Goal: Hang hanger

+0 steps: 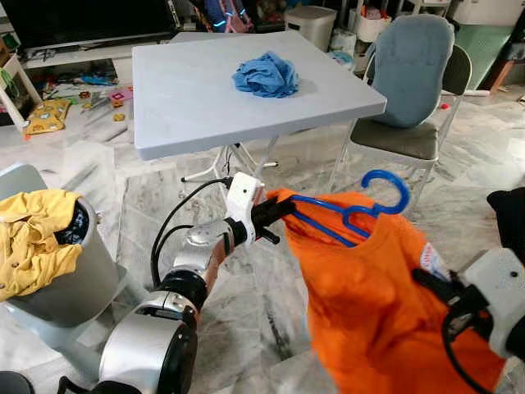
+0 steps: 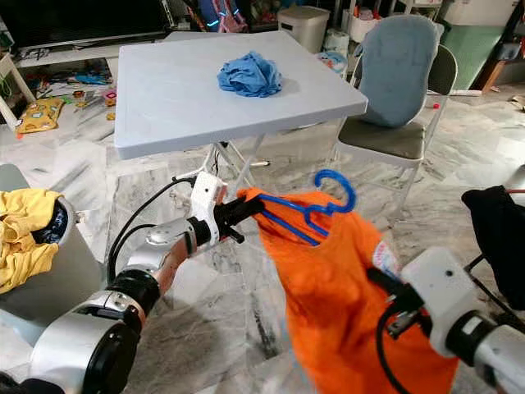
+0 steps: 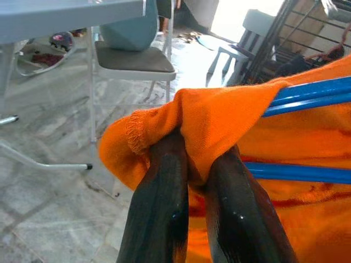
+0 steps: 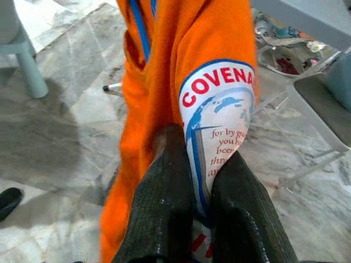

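Note:
An orange T-shirt [image 1: 369,304] hangs on a blue plastic hanger [image 1: 361,209] held in the air before me, the hook [image 1: 392,187] pointing up. My left gripper [image 1: 279,209] is shut on the shirt's shoulder at one end of the hanger; in the left wrist view its fingers [image 3: 164,197] pinch the orange cloth [image 3: 214,120] over the blue bar [image 3: 307,93]. My right gripper [image 1: 439,283] is shut on the other side of the shirt, where the wrist view shows its fingers [image 4: 164,192] clamped on a white printed patch [image 4: 219,120].
A grey folding table [image 1: 189,90] stands ahead with a crumpled blue cloth [image 1: 267,75] on it. A blue-cushioned chair [image 1: 406,90] is at its right. A grey bin with yellow clothes [image 1: 33,246] sits at my left. Dark clothing [image 1: 509,217] hangs at the far right. Marble floor lies below.

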### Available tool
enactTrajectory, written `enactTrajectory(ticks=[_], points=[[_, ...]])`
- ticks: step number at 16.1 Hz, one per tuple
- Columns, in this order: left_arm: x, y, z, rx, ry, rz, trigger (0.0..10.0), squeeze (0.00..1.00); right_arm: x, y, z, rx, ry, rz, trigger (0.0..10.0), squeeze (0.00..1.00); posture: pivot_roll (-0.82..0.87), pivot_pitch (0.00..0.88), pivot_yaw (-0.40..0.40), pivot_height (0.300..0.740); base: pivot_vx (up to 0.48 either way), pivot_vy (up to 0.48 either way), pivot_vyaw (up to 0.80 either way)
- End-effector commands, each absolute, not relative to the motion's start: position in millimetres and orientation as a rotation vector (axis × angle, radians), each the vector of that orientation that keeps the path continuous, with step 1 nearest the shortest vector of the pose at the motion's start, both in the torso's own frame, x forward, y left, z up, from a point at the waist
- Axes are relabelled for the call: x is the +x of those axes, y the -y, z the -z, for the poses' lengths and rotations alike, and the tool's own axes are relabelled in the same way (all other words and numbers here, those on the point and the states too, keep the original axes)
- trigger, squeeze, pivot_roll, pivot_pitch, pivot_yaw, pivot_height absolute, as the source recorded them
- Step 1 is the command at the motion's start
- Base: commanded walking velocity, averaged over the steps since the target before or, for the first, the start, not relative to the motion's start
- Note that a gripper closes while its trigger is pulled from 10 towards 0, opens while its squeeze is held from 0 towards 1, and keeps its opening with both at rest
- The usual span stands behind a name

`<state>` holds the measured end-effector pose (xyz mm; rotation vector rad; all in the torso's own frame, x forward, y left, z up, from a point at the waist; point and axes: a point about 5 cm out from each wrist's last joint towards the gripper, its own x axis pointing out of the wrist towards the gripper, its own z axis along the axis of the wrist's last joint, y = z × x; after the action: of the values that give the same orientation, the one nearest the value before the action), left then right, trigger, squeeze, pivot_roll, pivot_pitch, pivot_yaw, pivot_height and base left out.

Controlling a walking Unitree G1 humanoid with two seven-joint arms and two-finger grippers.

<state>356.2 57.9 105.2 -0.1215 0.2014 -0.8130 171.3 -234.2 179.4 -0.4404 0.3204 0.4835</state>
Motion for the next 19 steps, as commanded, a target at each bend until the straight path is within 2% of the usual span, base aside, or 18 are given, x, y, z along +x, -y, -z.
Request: enactTrajectory(ticks=[1, 6, 7, 8, 9, 16, 18, 19], points=[[353.7, -43.6, -110.4, -0.121, -0.170, 0.863, 10.0, 1.00, 172.6, 223.5, -183.6, -0.422, -0.277, -0.504, 10.0, 0.00, -0.11, 0.000, -0.006, 0.740, 0.000, 0.000, 0.00], [356.4, -42.1, -117.1, -0.068, -0.117, 0.842, 10.0, 1.00, 173.4, 215.5, -182.6, -0.406, -0.260, -0.513, 10.0, 0.00, -0.11, 0.000, -0.005, 0.740, 0.000, 0.000, 0.00], [356.3, -43.8, -115.7, -0.064, -0.119, 0.837, 10.0, 0.00, 172.8, 215.9, -182.4, -0.406, -0.265, -0.514, 10.0, 0.00, -0.11, 0.000, -0.004, 0.740, 0.000, 0.000, 0.00], [356.2, -44.1, -115.4, -0.064, -0.119, 0.837, 10.0, 0.00, 172.6, 215.9, -182.3, -0.406, -0.266, -0.515, 10.0, 0.00, -0.11, 0.000, -0.004, 0.740, 0.000, 0.000, 0.00], [356.5, -45.2, -115.1, -0.068, -0.119, 0.829, 0.0, 0.00, 172.4, 215.7, -182.1, -0.404, -0.268, -0.517, 10.0, 0.00, -0.11, 0.000, -0.005, 0.740, 0.000, 0.000, 0.00], [365.7, -64.1, -123.5, -0.054, -0.085, 0.757, 0.0, 0.00, 169.7, 225.3, -170.8, -0.390, -0.302, -0.485, 10.0, 0.00, -0.09, 0.000, 0.012, 0.740, 0.000, 0.000, 0.00], [368.0, -76.1, -125.6, -0.037, -0.097, 0.778, 0.0, 0.00, 171.1, 242.9, -167.4, -0.408, -0.323, -0.426, 10.0, 0.00, -0.07, 0.000, 0.021, 0.740, 0.000, 0.000, 0.00], [368.0, -76.1, -125.6, -0.037, -0.097, 0.778, 0.0, 0.00, 171.1, 242.9, -167.4, -0.408, -0.323, -0.426, 10.0, 0.00, -0.07, 0.000, 0.021, 0.740, 0.000, 0.000, 0.00]])
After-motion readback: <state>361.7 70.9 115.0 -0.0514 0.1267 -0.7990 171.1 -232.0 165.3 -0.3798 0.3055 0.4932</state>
